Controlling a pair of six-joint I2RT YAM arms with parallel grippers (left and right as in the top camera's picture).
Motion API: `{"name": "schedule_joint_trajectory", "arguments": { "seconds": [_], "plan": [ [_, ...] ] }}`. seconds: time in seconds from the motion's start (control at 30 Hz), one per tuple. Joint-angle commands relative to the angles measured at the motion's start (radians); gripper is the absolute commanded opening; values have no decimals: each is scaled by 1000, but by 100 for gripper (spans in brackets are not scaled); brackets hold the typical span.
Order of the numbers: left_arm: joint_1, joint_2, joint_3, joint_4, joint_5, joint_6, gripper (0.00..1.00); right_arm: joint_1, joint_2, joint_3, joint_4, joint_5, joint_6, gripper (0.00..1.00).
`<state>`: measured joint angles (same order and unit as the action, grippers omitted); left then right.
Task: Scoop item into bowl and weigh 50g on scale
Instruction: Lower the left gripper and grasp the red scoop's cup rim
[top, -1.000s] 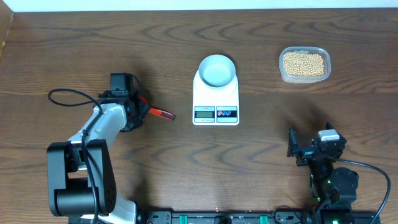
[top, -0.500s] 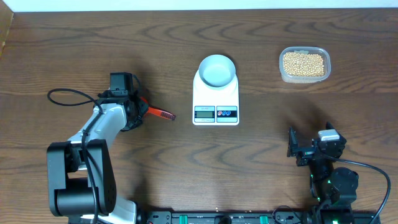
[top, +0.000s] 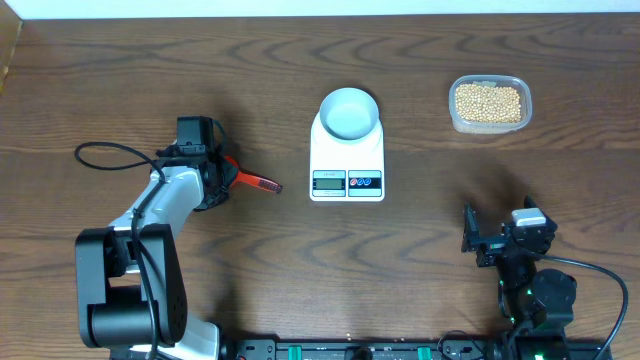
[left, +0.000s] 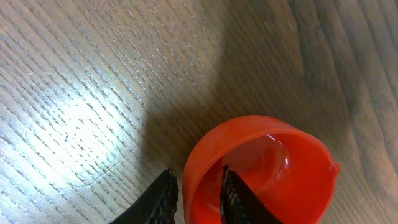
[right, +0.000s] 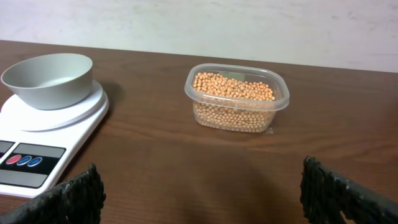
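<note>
My left gripper (left: 198, 182) sits narrow astride the rim of the red scoop (left: 273, 168), clamped or not I cannot tell; a shallow bite could let it twist loose.

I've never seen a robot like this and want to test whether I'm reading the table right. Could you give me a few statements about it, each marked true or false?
1. The bowl sits on the scale. True.
2. The bowl has beans in it. False: it is empty, and the beans are in the clear tub.
3. The red scoop lies next to the tub. False: it lies on the other side of the scale, at the left claw.
4. The right claw is open and holds nothing. True.
5. The left claw's fingers stand on either side of the scoop's rim. True.
</note>
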<state>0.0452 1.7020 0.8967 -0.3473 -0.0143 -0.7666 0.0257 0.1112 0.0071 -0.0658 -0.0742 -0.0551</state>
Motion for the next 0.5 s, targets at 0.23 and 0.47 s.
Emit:
{"name": "schedule_joint_trajectory", "arguments": {
  "seconds": [0.23, 0.47],
  "plan": [
    [4, 10, 2, -2, -25, -6, 21, 5, 0, -2, -3, -3, 6, 99],
    [4, 10, 2, 13, -25, -6, 11, 5, 0, -2, -3, -3, 6, 99]
  ]
}}
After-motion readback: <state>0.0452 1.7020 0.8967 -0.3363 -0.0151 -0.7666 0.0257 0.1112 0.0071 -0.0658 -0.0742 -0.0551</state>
